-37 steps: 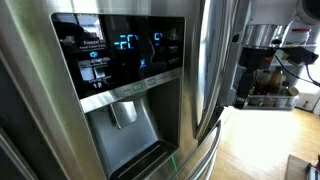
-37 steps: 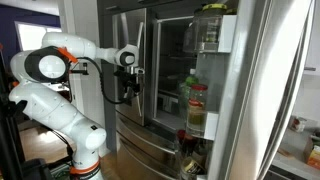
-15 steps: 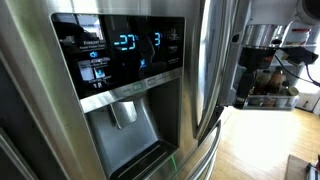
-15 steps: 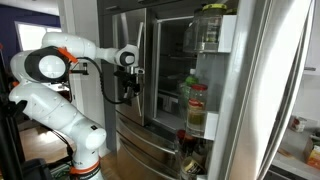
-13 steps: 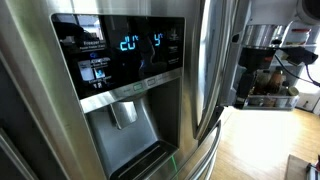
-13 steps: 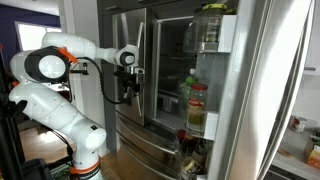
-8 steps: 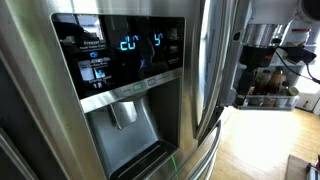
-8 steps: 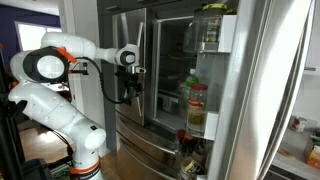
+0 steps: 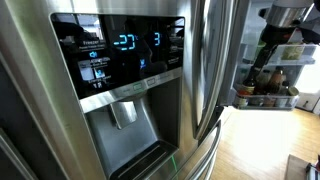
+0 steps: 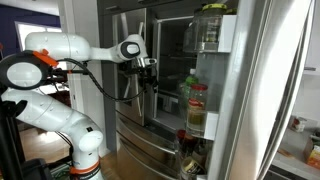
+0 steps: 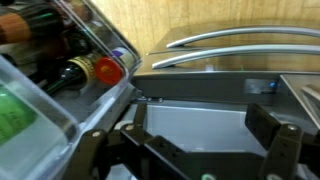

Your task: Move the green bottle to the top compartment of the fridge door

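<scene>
The green bottle (image 10: 189,86) stands in a middle bin of the open fridge door (image 10: 222,70), beside a jar with a red lid (image 10: 197,108). In the wrist view a green patch (image 11: 14,116) shows through a translucent rail at the left; I cannot tell if it is the bottle. The top compartment (image 10: 208,34) is the highest bin and holds a pale container. My gripper (image 10: 150,78) is open and empty, in the air short of the door bins. It shows in the wrist view (image 11: 190,142) with fingers spread, and in an exterior view (image 9: 272,45).
The stainless steel door with the blue-lit dispenser panel (image 9: 120,60) fills an exterior view. A dark bottle with a red cap (image 11: 100,69) lies in a bin. Steel drawer handles (image 11: 230,45) run below. Lower door bins hold dark bottles (image 9: 266,88).
The arm has swung toward the open fridge door, and the gripper is now closer to the door bins. The gripper stays open and empty. The bottle has not moved.
</scene>
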Tool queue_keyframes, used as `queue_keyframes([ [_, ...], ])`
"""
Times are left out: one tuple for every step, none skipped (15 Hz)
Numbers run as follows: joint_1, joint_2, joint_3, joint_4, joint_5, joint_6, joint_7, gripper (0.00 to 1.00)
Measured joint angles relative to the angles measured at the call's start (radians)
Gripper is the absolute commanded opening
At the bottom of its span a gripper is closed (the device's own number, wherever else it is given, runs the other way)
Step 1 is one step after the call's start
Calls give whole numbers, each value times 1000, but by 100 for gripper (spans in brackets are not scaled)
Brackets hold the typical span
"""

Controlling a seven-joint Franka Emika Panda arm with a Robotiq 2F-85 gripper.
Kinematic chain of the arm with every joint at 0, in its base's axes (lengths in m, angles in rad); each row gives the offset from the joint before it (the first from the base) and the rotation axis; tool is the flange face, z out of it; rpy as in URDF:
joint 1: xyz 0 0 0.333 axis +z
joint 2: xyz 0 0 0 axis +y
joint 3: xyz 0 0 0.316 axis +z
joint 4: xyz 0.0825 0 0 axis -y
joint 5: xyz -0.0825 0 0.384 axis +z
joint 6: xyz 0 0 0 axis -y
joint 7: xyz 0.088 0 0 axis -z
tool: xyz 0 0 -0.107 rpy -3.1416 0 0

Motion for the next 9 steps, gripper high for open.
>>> queue_keyframes([
  [-20, -14, -5, 6, -53, 0, -4, 100],
  [-39, -27, -6, 11, -109, 1, -6, 100],
  [-54, -39, -6, 15, -162, 3, -6, 100],
  [-66, -51, -6, 16, -216, 13, -7, 100],
  [-74, -61, -6, 16, -269, 32, -8, 100],
  [-79, -69, -7, 13, -314, 56, -8, 100],
  [-84, -76, -7, 8, -357, 84, -7, 100],
  [-88, -82, -9, 1, -396, 112, -2, 100],
  [-94, -89, -13, -11, -440, 147, 7, 100],
])
